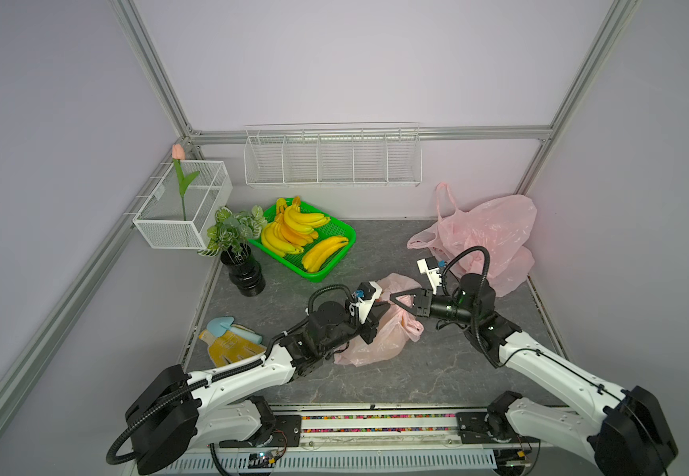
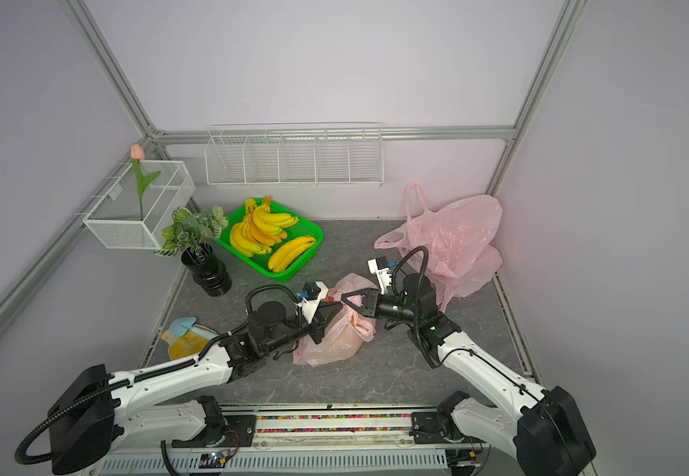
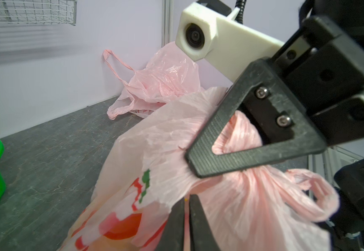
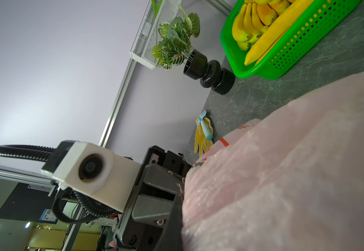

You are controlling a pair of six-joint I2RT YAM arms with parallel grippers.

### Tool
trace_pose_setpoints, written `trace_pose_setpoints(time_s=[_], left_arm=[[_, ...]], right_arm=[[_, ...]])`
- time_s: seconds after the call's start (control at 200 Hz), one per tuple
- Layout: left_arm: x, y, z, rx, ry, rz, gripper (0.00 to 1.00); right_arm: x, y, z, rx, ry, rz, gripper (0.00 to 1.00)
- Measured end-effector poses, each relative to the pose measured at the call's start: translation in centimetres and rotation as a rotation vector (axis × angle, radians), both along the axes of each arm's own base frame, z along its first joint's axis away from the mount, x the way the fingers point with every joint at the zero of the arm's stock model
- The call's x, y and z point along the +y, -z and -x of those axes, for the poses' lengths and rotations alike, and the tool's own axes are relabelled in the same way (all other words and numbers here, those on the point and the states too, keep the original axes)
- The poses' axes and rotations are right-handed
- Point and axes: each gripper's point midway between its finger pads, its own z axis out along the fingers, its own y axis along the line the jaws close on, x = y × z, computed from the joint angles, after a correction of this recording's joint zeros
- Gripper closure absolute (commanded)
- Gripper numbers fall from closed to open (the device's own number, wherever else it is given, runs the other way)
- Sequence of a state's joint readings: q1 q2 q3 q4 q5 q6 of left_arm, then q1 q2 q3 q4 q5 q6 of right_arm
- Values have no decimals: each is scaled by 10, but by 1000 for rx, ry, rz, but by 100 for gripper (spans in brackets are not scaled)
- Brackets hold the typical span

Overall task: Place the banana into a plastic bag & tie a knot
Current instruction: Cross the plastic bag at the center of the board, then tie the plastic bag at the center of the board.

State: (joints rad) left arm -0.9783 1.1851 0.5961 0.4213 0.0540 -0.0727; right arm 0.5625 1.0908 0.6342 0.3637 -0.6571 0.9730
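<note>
Nothing legible; red-and-green print on the pink bag (image 3: 155, 141) is unreadable.

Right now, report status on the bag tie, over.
Left gripper shut on pink printed plastic bag; right gripper shut on its gathered handles. Knot not confirmed. Loose pink bags heaped behind right arm, apart.
</note>
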Motion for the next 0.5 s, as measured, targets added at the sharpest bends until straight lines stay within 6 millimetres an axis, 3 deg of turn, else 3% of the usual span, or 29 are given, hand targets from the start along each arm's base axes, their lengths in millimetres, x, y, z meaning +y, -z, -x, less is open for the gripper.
trace_pose_setpoints(time_s=[0.31,0.5], left_arm=[[-3,3,-3,-5,13,1,53],[2,1,-4,-18,15,12,61]], right_arm=[[3,-5,7,-18,-50,-19,93],[7,-4,9,-23,-84,-25,93]])
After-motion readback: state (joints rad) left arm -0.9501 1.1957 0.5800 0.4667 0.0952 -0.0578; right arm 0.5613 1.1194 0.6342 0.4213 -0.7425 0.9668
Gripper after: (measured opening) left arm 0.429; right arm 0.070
